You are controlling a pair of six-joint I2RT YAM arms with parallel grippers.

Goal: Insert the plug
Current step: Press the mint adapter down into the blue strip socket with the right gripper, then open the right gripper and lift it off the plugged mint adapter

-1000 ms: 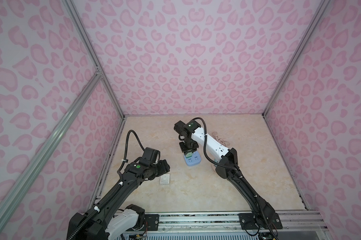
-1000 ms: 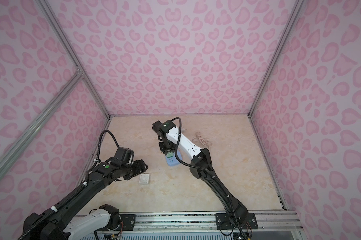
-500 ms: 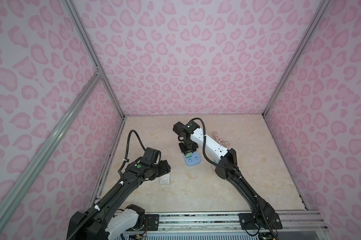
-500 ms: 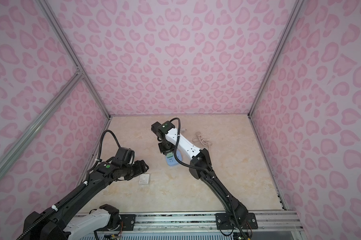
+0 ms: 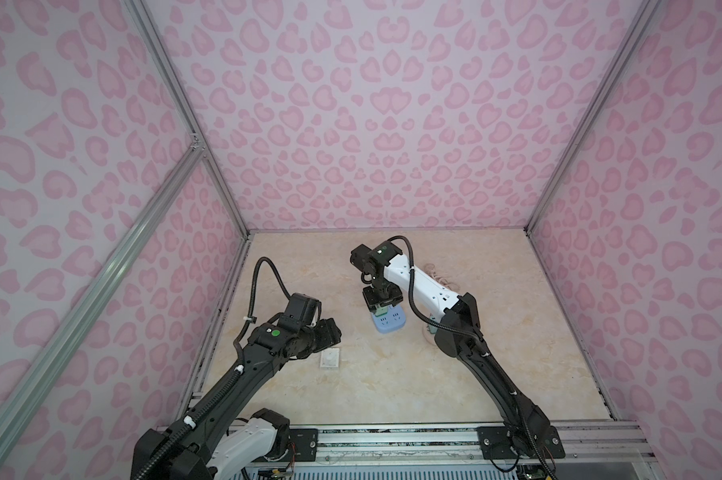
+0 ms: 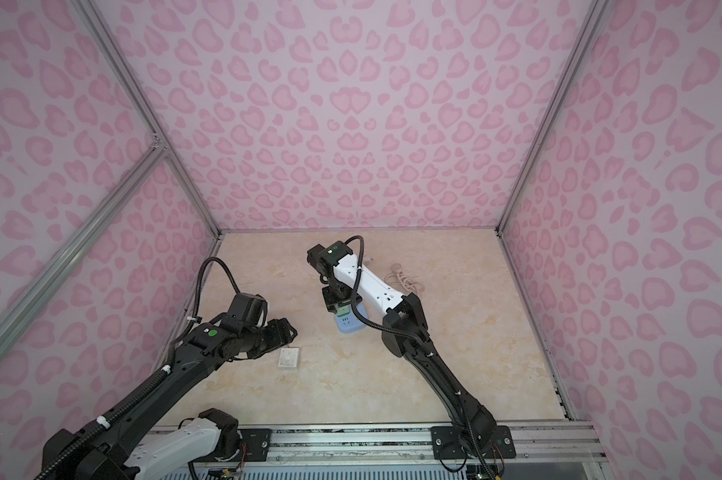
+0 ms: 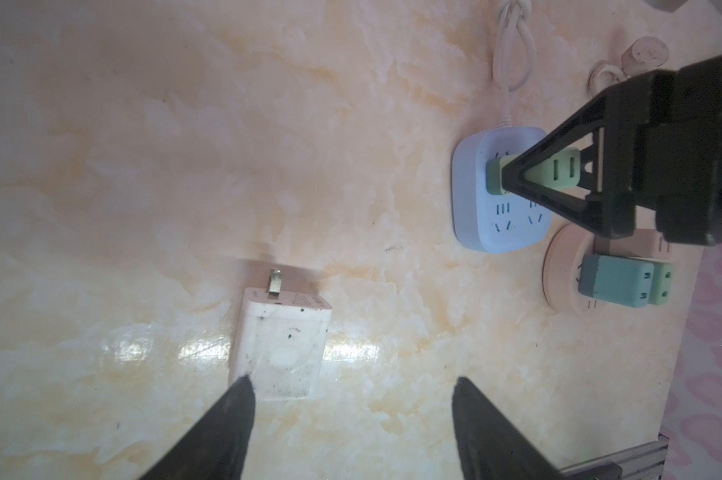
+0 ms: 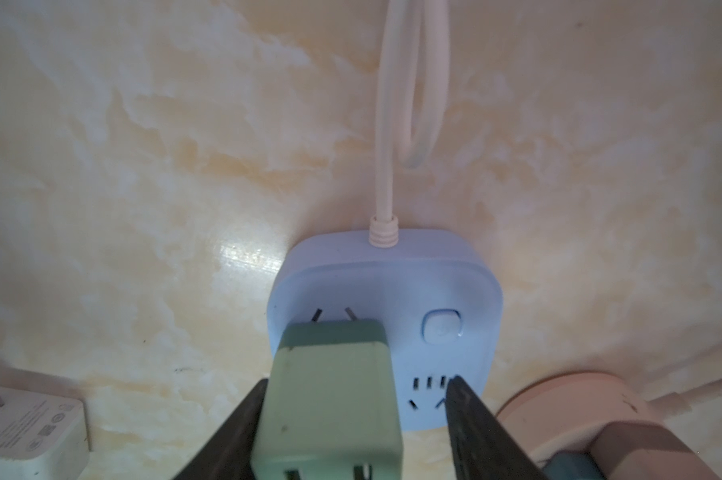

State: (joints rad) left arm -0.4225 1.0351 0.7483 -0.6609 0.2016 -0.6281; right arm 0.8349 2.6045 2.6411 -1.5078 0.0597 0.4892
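A pale green plug (image 8: 330, 399) stands on end on the light blue socket block (image 8: 455, 291), its prong end against the block's face (image 7: 471, 208). My right gripper (image 8: 358, 381) straddles the plug from above and is open: one finger lies against the plug's side, and a clear gap separates the other finger from it. In both top views this gripper (image 5: 381, 305) hangs straight over the block (image 6: 351, 326). My left gripper (image 7: 351, 380) is open and holds nothing, low over a white charger (image 7: 280, 336).
A round pink socket (image 7: 559, 270) with two teal plugs (image 7: 613, 280) in it sits beside the blue block. The block's cream cable (image 5: 438, 276) lies coiled behind it. The white charger (image 5: 329, 358) lies flat at front left. Pink walls close in three sides.
My right gripper's jaws have spread apart and no longer clamp the green plug, which stays on the blue block. The left arm has not moved.
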